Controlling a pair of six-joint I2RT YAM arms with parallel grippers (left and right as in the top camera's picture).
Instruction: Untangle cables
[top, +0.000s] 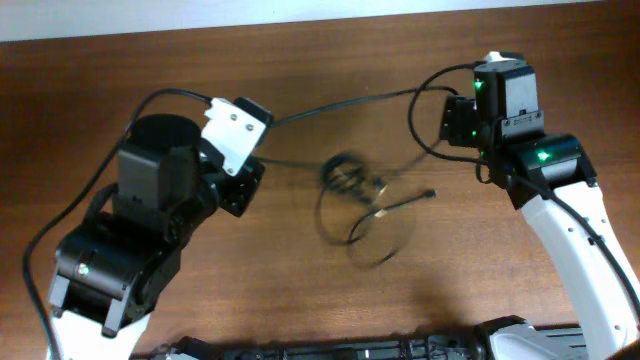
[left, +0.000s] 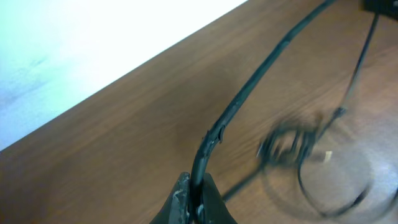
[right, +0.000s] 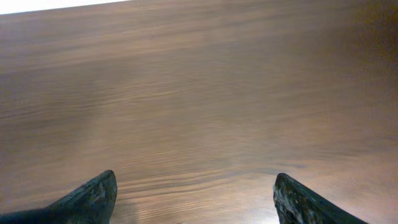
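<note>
Cables (top: 350, 188) hang in a messy knot of loops in the middle of the overhead frame, above the brown table (top: 150, 60). Left gripper (left: 196, 202), at the bottom of its own view, is pinched tight on 1 black cord (left: 249, 93). That cord runs to the upper right of the frame, lifted off the wood and pulled fairly straight. Where its far end goes I cannot tell. Right gripper (right: 194, 182) is spread wide with nothing in it, and only bare wood shows between its 2 fingers. It sits at the upper right of the overhead frame, away from the knot.

What could go wrong: nothing holds the knot down. If the left arm pulls hard, I think the whole bunch may swing along, or the knot may pull tighter. The thin cord could also slip out of the pinch
</note>
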